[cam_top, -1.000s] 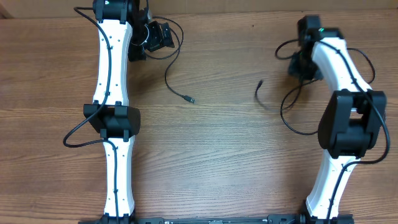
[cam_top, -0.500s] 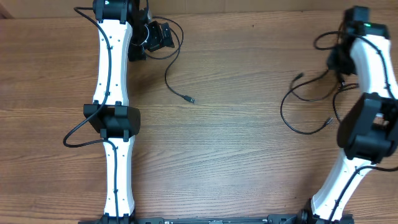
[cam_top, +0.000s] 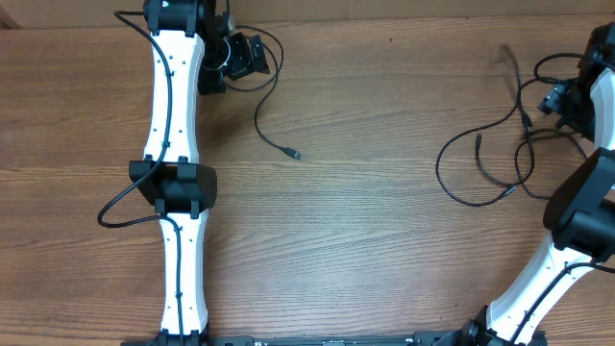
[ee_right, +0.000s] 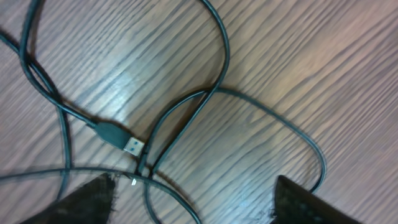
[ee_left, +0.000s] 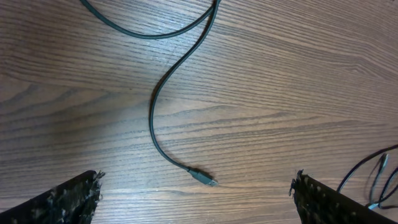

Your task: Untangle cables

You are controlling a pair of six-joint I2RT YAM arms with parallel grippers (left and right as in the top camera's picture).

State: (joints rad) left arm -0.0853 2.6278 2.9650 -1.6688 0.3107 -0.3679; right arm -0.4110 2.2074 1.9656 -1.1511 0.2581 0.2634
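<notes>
Leftmost, we see the white left arm (cam_top: 173, 106) stretched along the brown wood-grain worktop (cam_top: 384, 250) toward its far edge. The left tool (ee_left: 196, 186) sits at the end of that arm with its two dark fingers (ee_left: 74, 199) spread wide apart and nothing between them. Just to the right of it lies a single thin black cable (cam_top: 258, 117). It curves away from the tool and ends in a small silvery plug (cam_top: 294, 154) that rests flat on the wood (the wrist view shows this plug below and between the spread fingers, touching neither).

Moving across, the middle of the worktop separates this lone cable from the others, which lie well apart from it.

Over on the right we find a loose tangle of thin black cables (ee_right: 224, 53), lying in overlapping loops on the wood beside the white right arm (cam_top: 524, 288). One strand ends in a flat silvery plug (ee_right: 127, 144), and other strands cross close by it. The right tool (ee_right: 194, 183) hovers over this tangle near the right edge. Its fingers (ee_right: 308, 202) stand apart with no cable pinched between them, though a strand passes on the worktop beneath the gap.
</notes>
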